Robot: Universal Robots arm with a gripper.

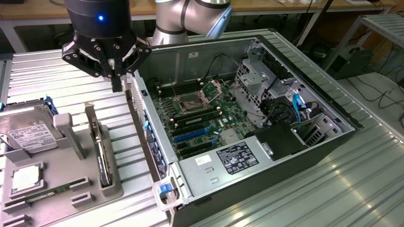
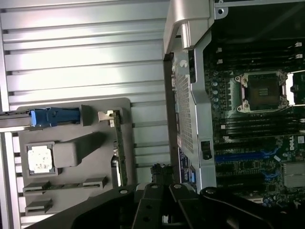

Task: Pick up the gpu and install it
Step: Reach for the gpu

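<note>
My gripper hangs with its two fingers pressed together and nothing between them, the tips pointing straight down. It sits over the far end of the narrow gap between the grey tray and the open computer case, just beside the case's perforated rear wall. The graphics card is not in my grasp. It stands on its long edge in a slot along the side of the tray nearest the case, running from near to far, and its far end lies below my fingertips and a little toward the exterior view's left, apart from them. On the same tray, further to the exterior view's left, lie a hard drive with a white label, a square processor chip in front of it, and a long thin memory stick at the near edge. Tray and case both rest on a ribbed metal table. The case lies on its side to the exterior view's right with the motherboard facing up and the processor socket open toward its far end.
</note>
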